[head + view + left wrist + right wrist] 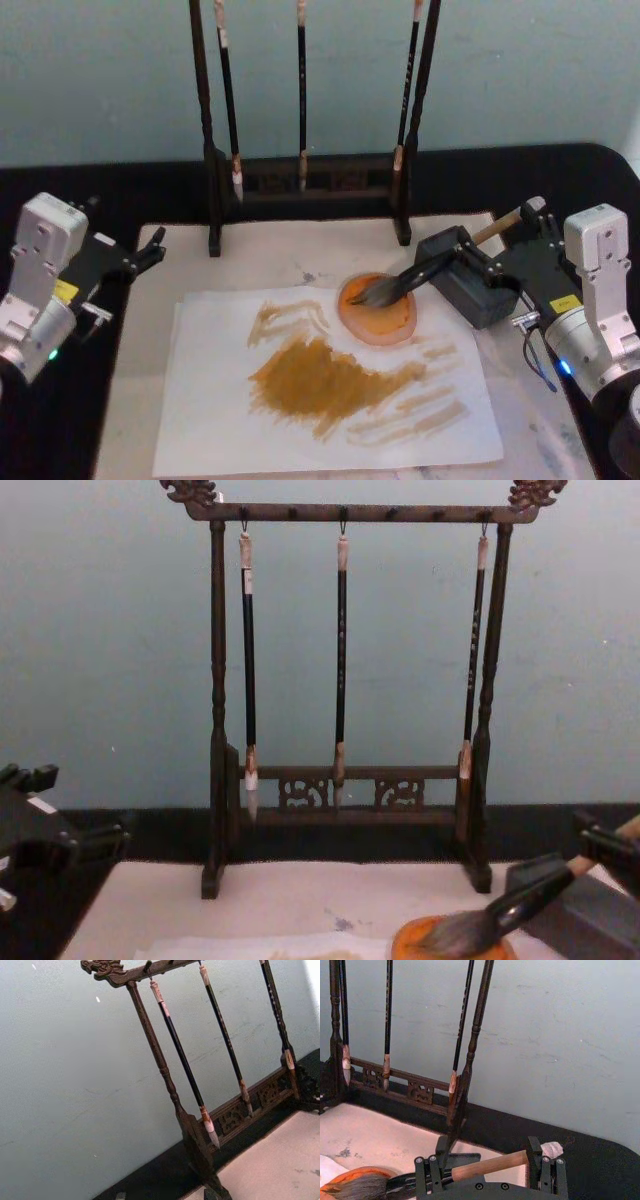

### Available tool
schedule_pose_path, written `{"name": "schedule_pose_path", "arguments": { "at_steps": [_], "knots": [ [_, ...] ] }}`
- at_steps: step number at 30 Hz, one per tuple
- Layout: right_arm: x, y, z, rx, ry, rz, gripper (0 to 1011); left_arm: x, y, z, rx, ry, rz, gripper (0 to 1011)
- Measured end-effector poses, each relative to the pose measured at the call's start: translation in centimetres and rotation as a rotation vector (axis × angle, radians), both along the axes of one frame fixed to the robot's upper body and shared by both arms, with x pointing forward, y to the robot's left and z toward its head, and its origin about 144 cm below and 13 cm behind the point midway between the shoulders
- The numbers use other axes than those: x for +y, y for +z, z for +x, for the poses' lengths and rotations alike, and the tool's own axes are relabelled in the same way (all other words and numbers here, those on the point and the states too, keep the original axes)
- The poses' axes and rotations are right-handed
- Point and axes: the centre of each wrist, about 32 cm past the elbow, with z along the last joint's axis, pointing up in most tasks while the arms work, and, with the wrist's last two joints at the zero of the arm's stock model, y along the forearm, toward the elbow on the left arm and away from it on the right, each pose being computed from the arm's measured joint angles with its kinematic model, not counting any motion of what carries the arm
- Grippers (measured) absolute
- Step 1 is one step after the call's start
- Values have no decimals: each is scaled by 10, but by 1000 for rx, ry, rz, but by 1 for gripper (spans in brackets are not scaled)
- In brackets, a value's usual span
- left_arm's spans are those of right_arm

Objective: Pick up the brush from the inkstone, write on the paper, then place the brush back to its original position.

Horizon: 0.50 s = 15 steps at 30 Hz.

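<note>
The brush (440, 262) lies slanted: its bushy hair rests in an orange dish (378, 312) and its tan handle leans on the dark grey inkstone block (470, 285). My right gripper (515, 240) is open along the handle, one finger near each end. In the right wrist view the handle (490, 1165) lies between the wide-apart fingers (427, 1175). The white paper (220, 400) carries ochre strokes. Parked at the table's left edge, my left gripper (150, 250) is open.
A dark wooden rack (300, 190) with three thin hanging brushes stands at the back, also in the chest view (340, 800). A beige mat (300, 250) lies under the paper on a black tabletop. A pale wall is behind.
</note>
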Motion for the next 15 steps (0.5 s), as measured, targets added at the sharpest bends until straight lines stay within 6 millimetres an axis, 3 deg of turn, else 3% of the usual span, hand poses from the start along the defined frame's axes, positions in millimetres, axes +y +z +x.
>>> {"name": "schedule_pose_path", "arguments": {
  "at_steps": [15],
  "knots": [
    [0,0,0,0,0,0,1000,0,0,0,0,0,0,1010]
  ]
}}
